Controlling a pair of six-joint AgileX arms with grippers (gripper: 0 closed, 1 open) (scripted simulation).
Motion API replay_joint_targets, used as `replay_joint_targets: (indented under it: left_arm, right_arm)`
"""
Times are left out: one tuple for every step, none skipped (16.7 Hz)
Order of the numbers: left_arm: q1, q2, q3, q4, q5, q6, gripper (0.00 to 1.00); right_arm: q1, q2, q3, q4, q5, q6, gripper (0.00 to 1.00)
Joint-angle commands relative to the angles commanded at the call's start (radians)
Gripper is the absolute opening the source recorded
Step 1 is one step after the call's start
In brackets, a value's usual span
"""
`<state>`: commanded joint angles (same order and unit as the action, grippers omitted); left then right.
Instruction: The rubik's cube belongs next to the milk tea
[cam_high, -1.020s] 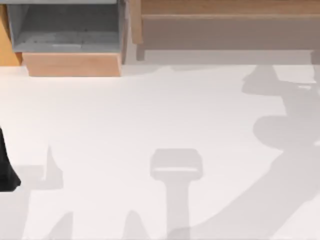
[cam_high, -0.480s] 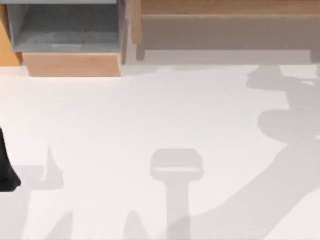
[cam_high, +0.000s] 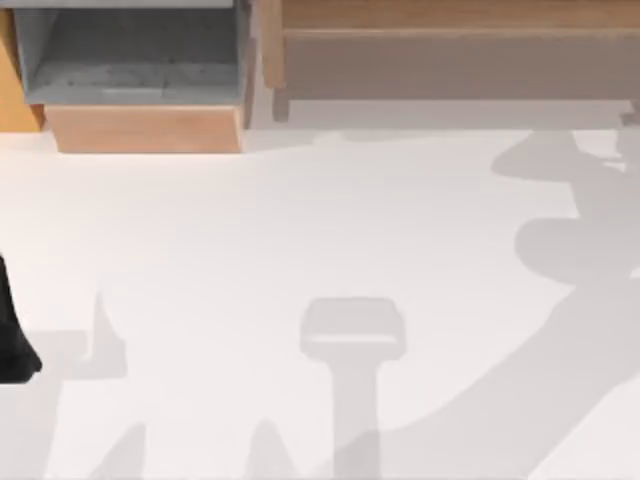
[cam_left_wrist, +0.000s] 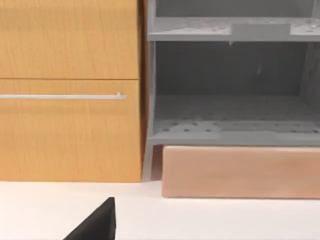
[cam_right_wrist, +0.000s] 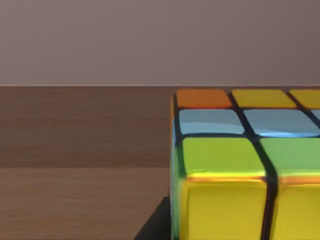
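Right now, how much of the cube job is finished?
Only gripping the cube looks finished so far. The rubik's cube sits close up in the right wrist view, held in the right gripper, in front of a brown wooden surface. No milk tea appears beside it. The left arm waits at the left edge of the top view. Moving the cube next to the milk tea is left.

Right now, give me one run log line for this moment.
rubik's cube: in right gripper, close before right wrist camera | left arm: at left edge of top view | milk tea: unseen
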<state>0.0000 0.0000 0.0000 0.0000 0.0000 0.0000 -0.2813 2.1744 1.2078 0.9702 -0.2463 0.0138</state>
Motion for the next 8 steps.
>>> replay_joint_targets:
  left_arm:
    - [0.0,0.0,0.0,0.0,0.0,0.0,1.0]
    - [0.0,0.0,0.0,0.0,0.0,0.0,1.0]
    - [0.0,0.0,0.0,0.0,0.0,0.0,1.0]
    - [0.0,0.0,0.0,0.0,0.0,0.0,1.0]
    - [0.0,0.0,0.0,0.0,0.0,0.0,1.0]
    - [0.0,0.0,0.0,0.0,0.0,0.0,1.0]
    - [0.0,0.0,0.0,0.0,0.0,0.0,1.0]
    - [0.0,0.0,0.0,0.0,0.0,0.0,1.0]
  right_arm:
    - [0.0,0.0,0.0,0.0,0.0,0.0,0.17]
    - [0.0,0.0,0.0,0.0,0.0,0.0,0.1]
    - [0.0,0.0,0.0,0.0,0.0,0.0,0.02]
    - [0.0,0.0,0.0,0.0,0.0,0.0,0.0]
    - [0.0,0.0,0.0,0.0,0.0,0.0,0.0]
    - [0.0,0.0,0.0,0.0,0.0,0.0,0.0]
    - [0.0,0.0,0.0,0.0,0.0,0.0,0.0]
    - [0.0,0.0,0.0,0.0,0.0,0.0,0.0]
